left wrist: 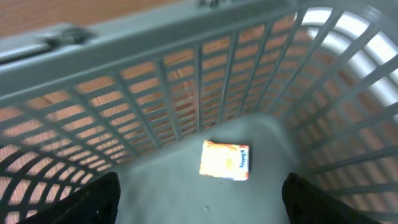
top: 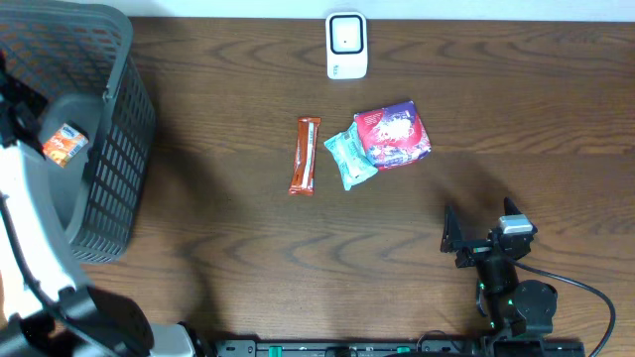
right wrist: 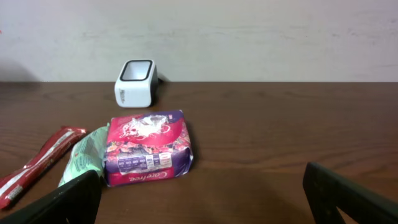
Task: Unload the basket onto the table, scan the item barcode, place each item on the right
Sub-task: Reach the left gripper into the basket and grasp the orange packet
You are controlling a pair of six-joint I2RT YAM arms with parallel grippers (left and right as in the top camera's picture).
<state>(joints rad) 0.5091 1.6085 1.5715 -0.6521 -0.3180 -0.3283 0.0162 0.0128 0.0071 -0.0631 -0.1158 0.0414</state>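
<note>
Dark wood table (top: 218, 228) with a grey basket (top: 109, 149) at its left edge. Left gripper (left wrist: 208, 202) hangs inside the basket, jaws wide with nothing between them. An orange packet (left wrist: 224, 160) lies flat on the basket floor just ahead of the fingers, free of them. This looks like a drop-off, with the packet released. To finish it well, the arm should rise straight up until the fingers clear the rim. The slatted sides stand close all round, so the open top is the only way out, and any sideways swing comes after. Right gripper (right wrist: 202, 202) sits low near the table's front edge, jaws wide and empty, facing the waiting items across bare wood. Nearest it is a purple pack (right wrist: 148, 146), with a pale label strip on the side towards that gripper; the print is too small to tell whether it is a barcode. A green pack (right wrist: 84, 152) touches the purple pack's left side, and a red bar (right wrist: 40, 163) lies just beside the green one, apart from it. Beyond them, a white scanner (right wrist: 135, 83) stands near the back edge, in front of a pale wall (right wrist: 249, 37). Open wood lies to the right of the packs and between them and the scanner, so a lifted pack has free room on its way there.
</note>
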